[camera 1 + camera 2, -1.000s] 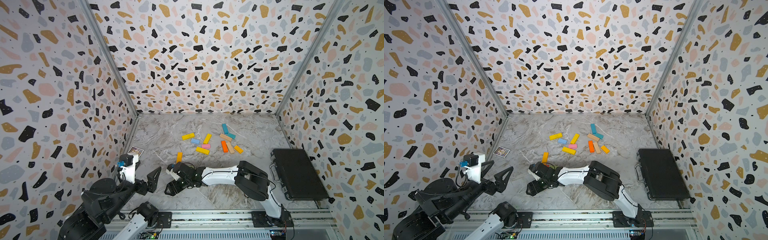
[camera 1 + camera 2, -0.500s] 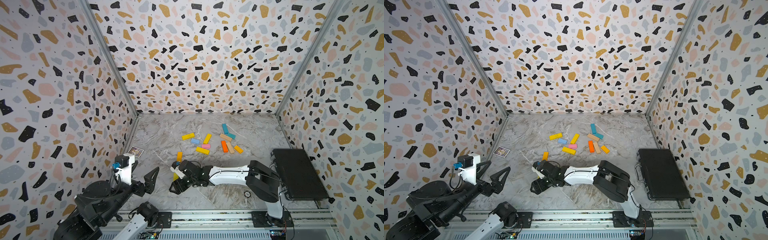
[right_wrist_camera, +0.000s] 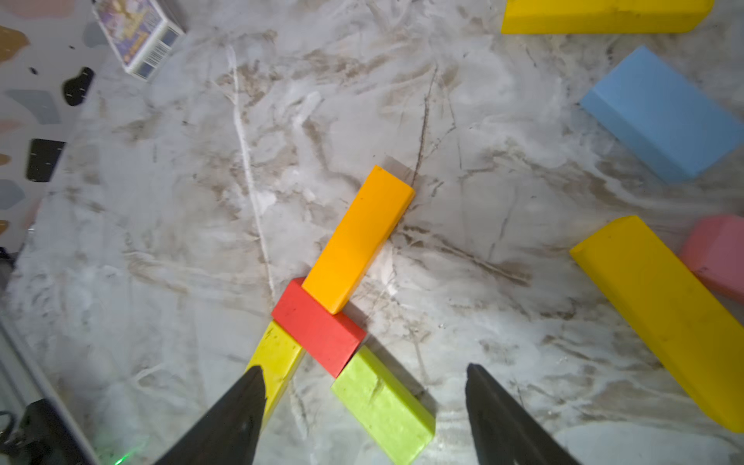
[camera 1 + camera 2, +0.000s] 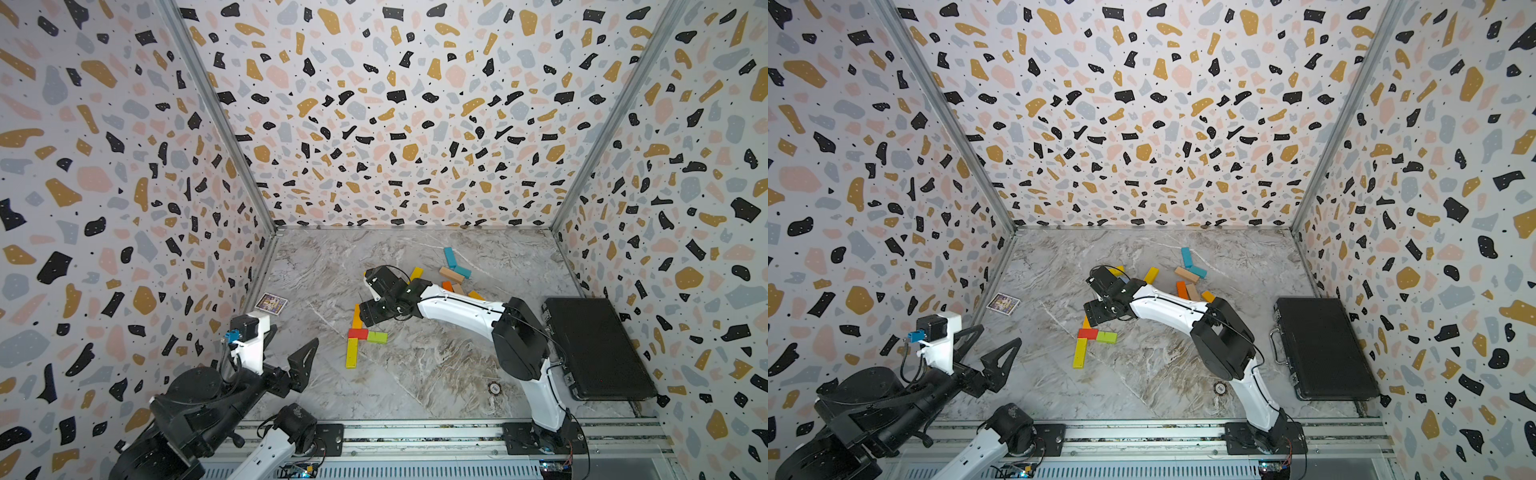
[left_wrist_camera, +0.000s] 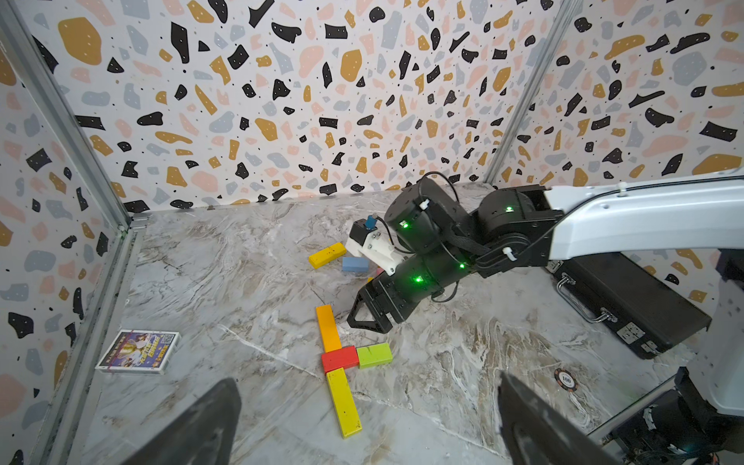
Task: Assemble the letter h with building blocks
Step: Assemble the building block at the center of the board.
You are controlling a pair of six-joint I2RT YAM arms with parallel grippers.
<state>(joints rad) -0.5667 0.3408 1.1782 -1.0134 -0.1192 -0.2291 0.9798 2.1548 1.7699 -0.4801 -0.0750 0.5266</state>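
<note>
blocks in play: orange block (image 5: pixel 328 328), red block (image 5: pixel 340 358), green block (image 5: pixel 374 355) and long yellow block (image 5: pixel 344 402) lie flat mid-table, touching in one cluster.
shape: orange, red, yellow in a slightly crooked line, red lying crosswise; green sits end to end with red, sticking out sideways.
right gripper (image 5: pixel 364 318): jaws apart, nothing between them, tips just beside the orange block.
left gripper (image 5: pixel 368 382): spread wide, empty, well apart from the cluster.
spares: second yellow block (image 5: pixel 327 255), blue block (image 5: pixel 355 264) and pink block (image 3: pixel 716 253) near the right arm; teal blocks (image 4: pixel 449 257) and tan block (image 4: pixel 451 274) farther back.
extras: card box (image 5: pixel 139 350) by the left wall, black case (image 4: pixel 598 349) at right.
</note>
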